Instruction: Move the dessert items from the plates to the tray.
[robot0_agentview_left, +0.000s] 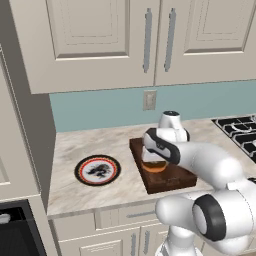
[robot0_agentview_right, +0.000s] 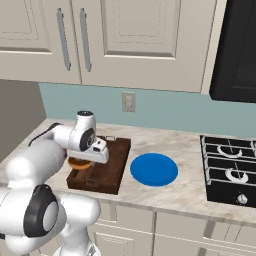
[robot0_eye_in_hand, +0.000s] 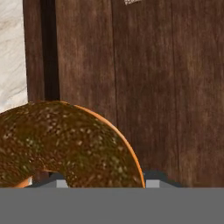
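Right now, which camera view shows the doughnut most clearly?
The hand view: the doughnut is seen close up, its brown glaze and orange edge plain above the wooden tray. In the left base view the doughnut is a small part under the arm. In the right base view just an edge shows.

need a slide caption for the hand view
Glazed doughnut at the claw, above the dark wooden tray.

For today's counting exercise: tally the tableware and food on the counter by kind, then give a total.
Plates: 2, patterned plate, blue plate
Trays: 1, wooden tray
Doughnuts: 1, glazed doughnut
Total: 4
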